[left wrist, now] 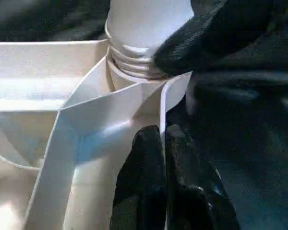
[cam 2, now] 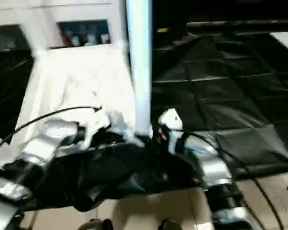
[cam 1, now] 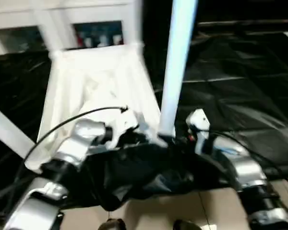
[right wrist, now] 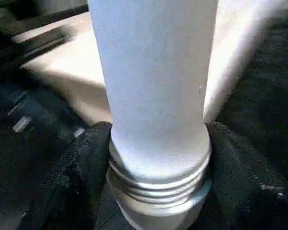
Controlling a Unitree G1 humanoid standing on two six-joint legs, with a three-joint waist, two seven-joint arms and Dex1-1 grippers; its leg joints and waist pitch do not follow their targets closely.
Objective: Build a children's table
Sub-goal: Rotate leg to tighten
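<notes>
Leg (cam 1: 175, 67) stands upright, centre frame, threaded end at tabletop (cam 1: 93, 86) corner socket (left wrist: 134, 76). Right tool (right wrist: 158, 158) clamps leg just above threads; left tool (left wrist: 163, 158) pinches tabletop rim. Light, stiff, slick plastic; grip low near threads.

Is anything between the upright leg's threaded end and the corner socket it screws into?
Nothing visible. The leg already sits in the corner socket of the tabletop, a few thread turns still exposed above the socket's rim.
</notes>
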